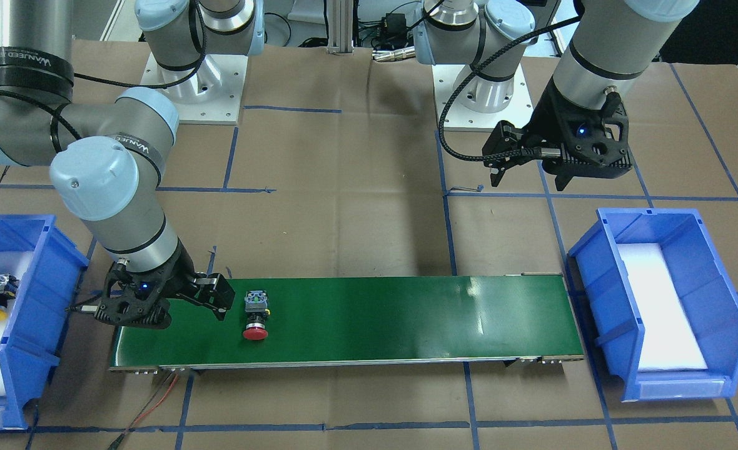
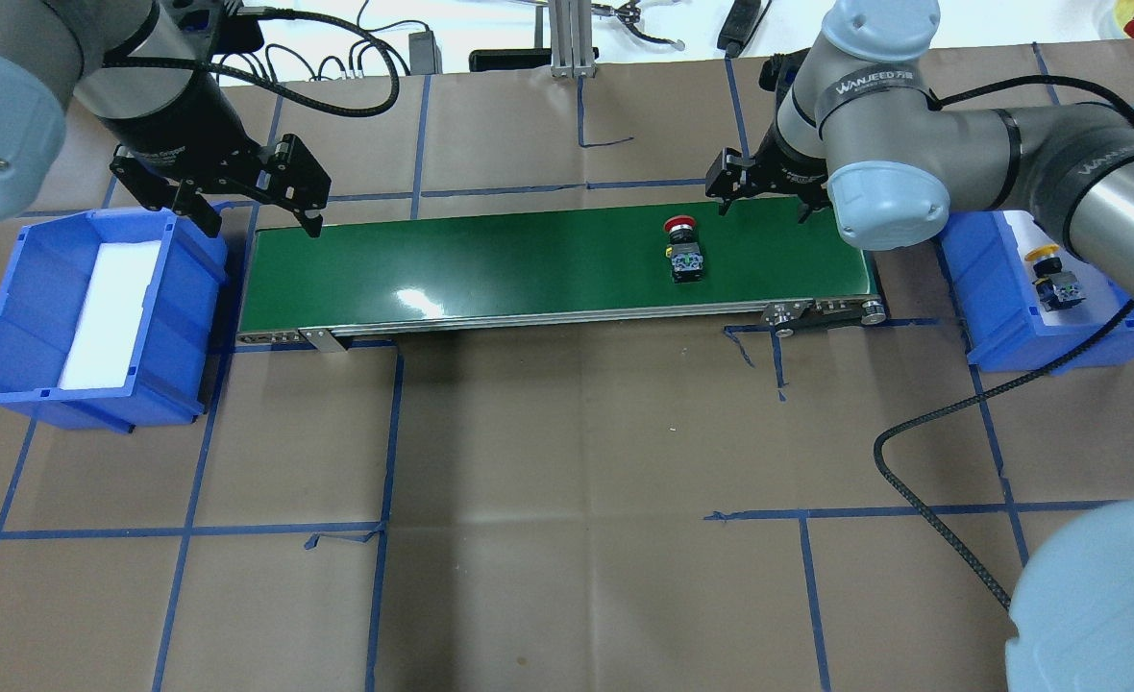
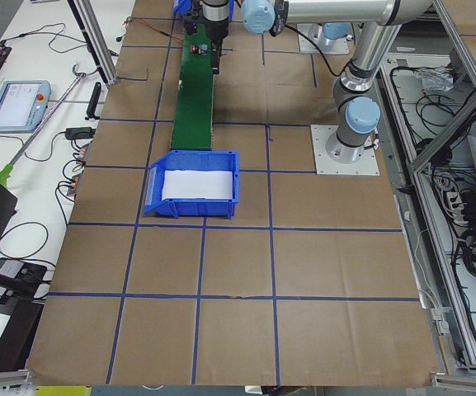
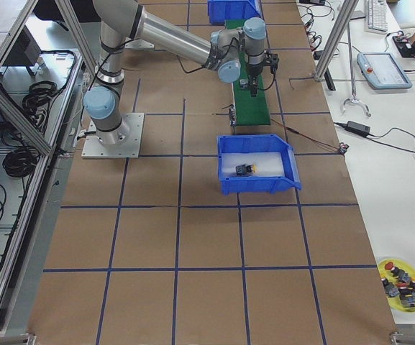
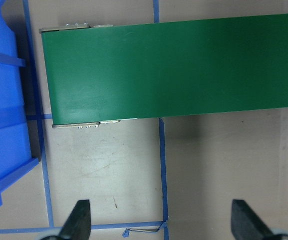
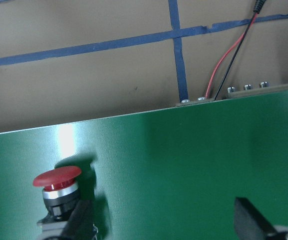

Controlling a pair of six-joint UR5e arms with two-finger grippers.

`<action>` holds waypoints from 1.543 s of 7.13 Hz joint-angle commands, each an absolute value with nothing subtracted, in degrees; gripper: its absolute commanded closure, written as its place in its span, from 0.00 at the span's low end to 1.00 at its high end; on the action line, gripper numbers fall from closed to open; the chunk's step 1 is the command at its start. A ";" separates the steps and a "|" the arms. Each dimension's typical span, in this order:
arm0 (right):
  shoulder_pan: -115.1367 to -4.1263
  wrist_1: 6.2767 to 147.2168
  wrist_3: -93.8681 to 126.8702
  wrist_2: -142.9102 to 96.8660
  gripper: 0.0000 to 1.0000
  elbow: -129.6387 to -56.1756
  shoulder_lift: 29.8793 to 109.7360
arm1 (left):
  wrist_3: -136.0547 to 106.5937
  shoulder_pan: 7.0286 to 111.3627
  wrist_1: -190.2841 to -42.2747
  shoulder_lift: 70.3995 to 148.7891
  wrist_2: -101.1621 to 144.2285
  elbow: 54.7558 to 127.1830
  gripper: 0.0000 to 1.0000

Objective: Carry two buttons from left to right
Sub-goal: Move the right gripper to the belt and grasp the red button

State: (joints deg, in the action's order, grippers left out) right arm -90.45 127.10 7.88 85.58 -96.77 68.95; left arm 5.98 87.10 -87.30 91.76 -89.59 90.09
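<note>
In the right wrist view you see the cap, collar and upper body of the red button; the rest runs off the lower edge. In the overhead view the right arm covers part of the bin holding the yellow button.

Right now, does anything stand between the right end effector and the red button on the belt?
Nothing visible does. The right end effector is open close to the red button, and only bare green belt shows between them.
</note>
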 commanded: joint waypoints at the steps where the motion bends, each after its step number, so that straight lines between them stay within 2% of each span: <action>1: -90.44 127.09 8.00 85.43 0.01 -97.21 68.30 | 5.98 87.10 -87.28 91.76 -89.56 90.00 0.01; 9: -92.02 127.27 7.91 85.34 0.02 -97.38 65.93 | 5.98 87.10 -87.28 91.76 -89.56 90.00 0.01; 11: -92.02 126.92 7.82 85.60 0.16 -98.69 65.13 | 5.98 87.10 -87.28 91.85 -89.56 90.00 0.01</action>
State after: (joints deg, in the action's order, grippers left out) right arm -92.02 127.13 7.88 85.44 -97.90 65.53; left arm 5.98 87.10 -87.28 91.81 -89.56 90.00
